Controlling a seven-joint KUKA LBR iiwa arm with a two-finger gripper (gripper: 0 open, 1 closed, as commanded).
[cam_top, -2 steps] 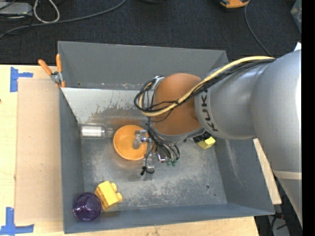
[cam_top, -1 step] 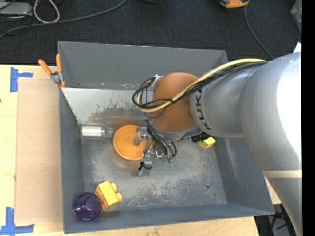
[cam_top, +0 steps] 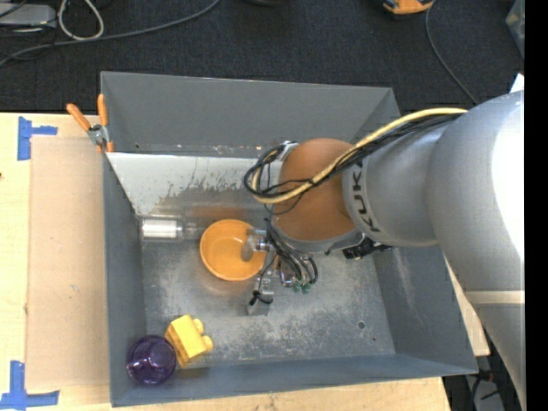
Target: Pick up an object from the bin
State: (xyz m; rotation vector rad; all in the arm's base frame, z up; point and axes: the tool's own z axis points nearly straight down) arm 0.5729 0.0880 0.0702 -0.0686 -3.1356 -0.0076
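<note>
My gripper [cam_top: 259, 296] hangs low over the bin floor near the middle, just right of an orange bowl [cam_top: 224, 251] and close against its right rim. The bowl stands upright with its hollow showing. A small clear, silvery cylinder [cam_top: 161, 228] lies on its side to the left of the bowl, near the back slope.
A yellow toy block [cam_top: 190, 339] and a purple translucent cup [cam_top: 151, 359] lie together in the front left corner. The arm with its orange cover and cables reaches in from the right and hides the bin's right middle.
</note>
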